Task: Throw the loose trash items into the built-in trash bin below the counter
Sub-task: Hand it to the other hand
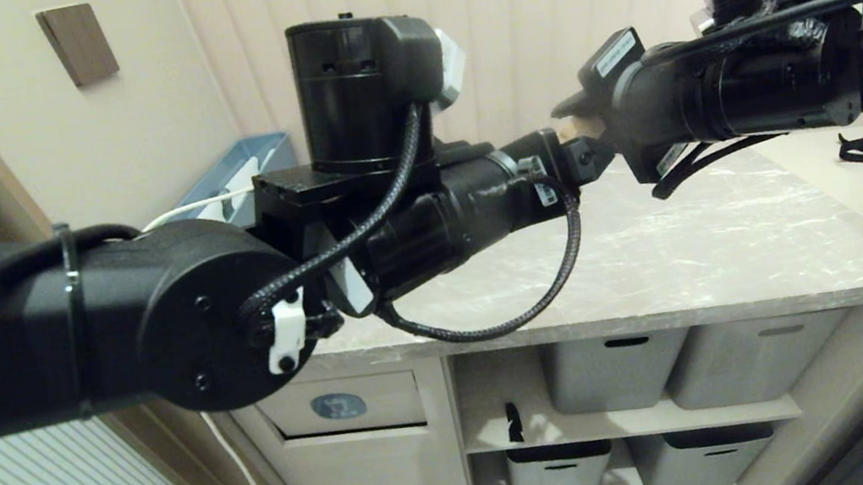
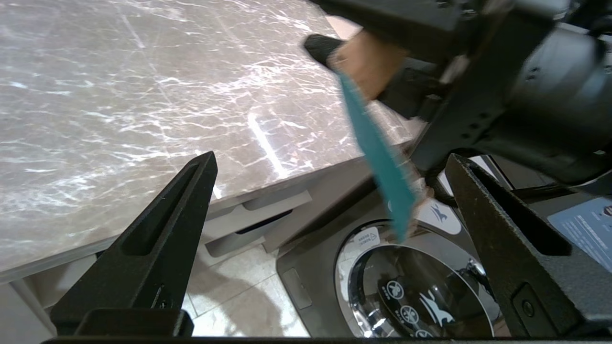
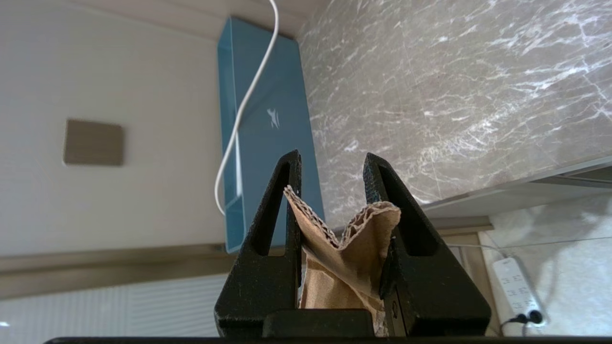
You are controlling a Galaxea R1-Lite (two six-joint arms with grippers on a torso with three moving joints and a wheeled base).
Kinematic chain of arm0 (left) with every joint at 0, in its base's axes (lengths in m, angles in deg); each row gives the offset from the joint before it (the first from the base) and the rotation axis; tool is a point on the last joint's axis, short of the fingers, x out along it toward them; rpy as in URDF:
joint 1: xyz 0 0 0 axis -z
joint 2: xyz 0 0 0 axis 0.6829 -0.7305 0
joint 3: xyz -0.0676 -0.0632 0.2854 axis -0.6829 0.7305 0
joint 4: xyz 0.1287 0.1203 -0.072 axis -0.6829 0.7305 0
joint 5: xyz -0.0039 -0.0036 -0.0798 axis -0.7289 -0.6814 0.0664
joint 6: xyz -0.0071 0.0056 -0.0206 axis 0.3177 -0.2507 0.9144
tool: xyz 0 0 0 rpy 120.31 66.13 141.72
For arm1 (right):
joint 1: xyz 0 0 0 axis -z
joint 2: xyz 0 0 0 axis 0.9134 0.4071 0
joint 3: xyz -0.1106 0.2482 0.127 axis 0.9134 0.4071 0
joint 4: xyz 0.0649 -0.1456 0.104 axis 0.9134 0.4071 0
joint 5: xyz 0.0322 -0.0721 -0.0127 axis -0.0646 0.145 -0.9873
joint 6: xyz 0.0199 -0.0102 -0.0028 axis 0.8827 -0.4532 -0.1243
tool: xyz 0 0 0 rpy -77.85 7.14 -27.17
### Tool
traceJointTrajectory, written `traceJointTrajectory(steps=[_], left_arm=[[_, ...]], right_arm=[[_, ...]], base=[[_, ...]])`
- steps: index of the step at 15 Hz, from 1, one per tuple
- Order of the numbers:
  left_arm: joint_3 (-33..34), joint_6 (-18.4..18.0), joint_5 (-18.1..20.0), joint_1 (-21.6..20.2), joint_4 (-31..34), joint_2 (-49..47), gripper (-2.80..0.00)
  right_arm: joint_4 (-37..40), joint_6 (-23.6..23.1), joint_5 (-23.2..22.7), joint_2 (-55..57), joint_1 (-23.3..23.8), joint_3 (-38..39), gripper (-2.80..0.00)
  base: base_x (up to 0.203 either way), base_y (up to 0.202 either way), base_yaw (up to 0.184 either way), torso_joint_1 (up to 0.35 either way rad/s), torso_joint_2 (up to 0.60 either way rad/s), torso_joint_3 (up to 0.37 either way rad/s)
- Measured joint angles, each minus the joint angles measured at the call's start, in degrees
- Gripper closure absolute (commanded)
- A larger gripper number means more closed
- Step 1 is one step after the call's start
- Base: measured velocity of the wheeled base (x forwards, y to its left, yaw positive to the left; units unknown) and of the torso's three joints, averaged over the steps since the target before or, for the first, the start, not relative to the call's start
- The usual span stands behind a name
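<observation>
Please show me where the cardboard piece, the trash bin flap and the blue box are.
cardboard piece (image 3: 349, 248): right wrist view, folded middle.
trash bin flap (image 1: 374, 401): head view, bare front.
blue box (image 3: 267, 119): right wrist view, side wall.

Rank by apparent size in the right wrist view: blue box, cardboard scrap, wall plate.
1. blue box
2. cardboard scrap, though it sits far nearer the camera, in the right gripper, so unsure
3. wall plate

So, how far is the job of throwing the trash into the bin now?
Partly done. The right gripper is shut on the folded cardboard piece, lifted above the counter. The left gripper is open and empty next to it. Still left: carrying the cardboard down to the bin flap with the blue sticker, which looks closed.
</observation>
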Motion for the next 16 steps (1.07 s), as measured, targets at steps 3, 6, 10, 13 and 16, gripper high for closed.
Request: traceJointTrajectory(steps=[3,6,10,13,16], left_arm=[[0.21,0.02,0.28,-0.54,-0.06,0.16,-2.80],[0.07,0.02,0.37,-0.51,-0.05,-0.04,-2.80],[-0.12,0.11,0.55,-0.47,-0.17,-0.31,-2.80],[-0.12,0.00,0.55,-0.47,-1.36,-0.89,-2.80],[-0.15,-0.38,0.44,-0.47,-3.29,-1.69,-2.80]], right_arm=[[0.07,1.21,-0.09,-0.68,0.56,0.01,0.00],[0.19,1.44,-0.30,-1.12,0.59,0.18,0.00],[1.62,3.22,-0.39,-1.88,0.18,0.87,0.00],[1.65,3.25,-0.44,-2.07,-0.80,0.95,0.00],[1.65,3.27,-0.39,-2.21,-0.96,1.06,0.00]], base=[[0.000,0.000,0.000,0.000,0.00,0.000],[0.000,0.000,0.000,0.000,0.00,0.000],[0.000,0.000,0.000,0.000,0.00,0.000],[0.000,0.000,0.000,0.000,0.00,0.000],[0.000,0.000,0.000,0.000,0.00,0.000]])
